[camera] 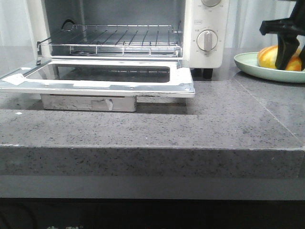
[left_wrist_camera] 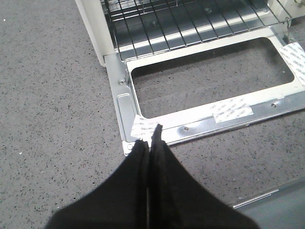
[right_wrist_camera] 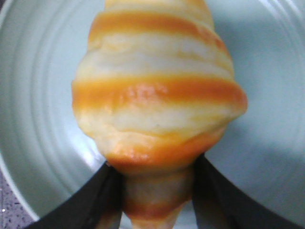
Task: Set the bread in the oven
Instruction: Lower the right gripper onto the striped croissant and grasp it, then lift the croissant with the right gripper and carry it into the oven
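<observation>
The bread (camera: 268, 56), a glossy orange roll with pale stripes, lies on a pale green plate (camera: 252, 69) at the far right of the counter. My right gripper (camera: 285, 64) reaches down onto it. In the right wrist view the black fingers (right_wrist_camera: 112, 191) press both sides of the narrow end of the bread (right_wrist_camera: 157, 95), over the plate (right_wrist_camera: 38, 95). The cream oven (camera: 190, 28) stands at the back with its glass door (camera: 181, 78) folded down and its wire rack (camera: 124, 40) bare. My left gripper (left_wrist_camera: 151, 136) is shut and empty over the near corner of the door (left_wrist_camera: 190, 121).
A grey metal block (camera: 88, 102) sits under the open door. The oven knobs (camera: 207, 40) are on its right side, close to the plate. The grey speckled counter (camera: 214, 124) ends in a front edge below. The rack also shows in the left wrist view (left_wrist_camera: 181, 24).
</observation>
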Controlling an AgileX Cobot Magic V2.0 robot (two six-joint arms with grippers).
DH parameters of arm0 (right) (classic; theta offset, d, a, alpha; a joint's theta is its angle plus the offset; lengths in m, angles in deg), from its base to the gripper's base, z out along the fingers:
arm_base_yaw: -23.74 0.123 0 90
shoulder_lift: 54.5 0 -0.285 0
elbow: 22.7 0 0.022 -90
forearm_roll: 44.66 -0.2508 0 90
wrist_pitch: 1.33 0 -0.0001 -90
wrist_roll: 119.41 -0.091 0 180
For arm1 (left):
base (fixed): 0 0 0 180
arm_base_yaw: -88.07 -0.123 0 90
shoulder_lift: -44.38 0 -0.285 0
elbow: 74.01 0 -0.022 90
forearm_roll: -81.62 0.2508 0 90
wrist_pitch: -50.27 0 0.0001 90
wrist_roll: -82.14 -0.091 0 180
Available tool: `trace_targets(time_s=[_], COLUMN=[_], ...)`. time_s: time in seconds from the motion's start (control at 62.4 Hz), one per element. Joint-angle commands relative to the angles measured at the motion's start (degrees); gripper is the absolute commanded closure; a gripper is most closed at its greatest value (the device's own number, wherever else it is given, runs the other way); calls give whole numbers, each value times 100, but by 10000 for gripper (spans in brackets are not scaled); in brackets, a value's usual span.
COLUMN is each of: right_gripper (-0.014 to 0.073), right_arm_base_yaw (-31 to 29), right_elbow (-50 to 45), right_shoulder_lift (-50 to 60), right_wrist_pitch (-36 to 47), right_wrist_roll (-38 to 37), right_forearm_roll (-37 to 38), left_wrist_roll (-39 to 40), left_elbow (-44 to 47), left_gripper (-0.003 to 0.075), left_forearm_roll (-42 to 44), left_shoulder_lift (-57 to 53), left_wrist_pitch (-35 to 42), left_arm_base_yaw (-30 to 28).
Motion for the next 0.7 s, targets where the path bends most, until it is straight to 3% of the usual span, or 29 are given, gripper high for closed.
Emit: trace_targets(time_s=[0.0,0.336,0.689], right_gripper=[517,517,517], right_arm_base_yaw=[-52,-47,56], right_elbow=[205,13,-1749], right_shoulder_lift=[600,1711,3364], right_wrist_pitch=[135,-715,-629], right_wrist_roll=[10,10,10], right_forearm_roll=[-19,-116,-704], left_wrist_roll=[61,61,61], left_elbow=[-159,-159,-159], left_gripper=[738,738,738], left_forearm_roll=[126,126,126], left_shoulder_lift=[-51,-51,-51], left_wrist_pitch=[372,509,536], left_arm_base_yaw=[-3,-3,-3])
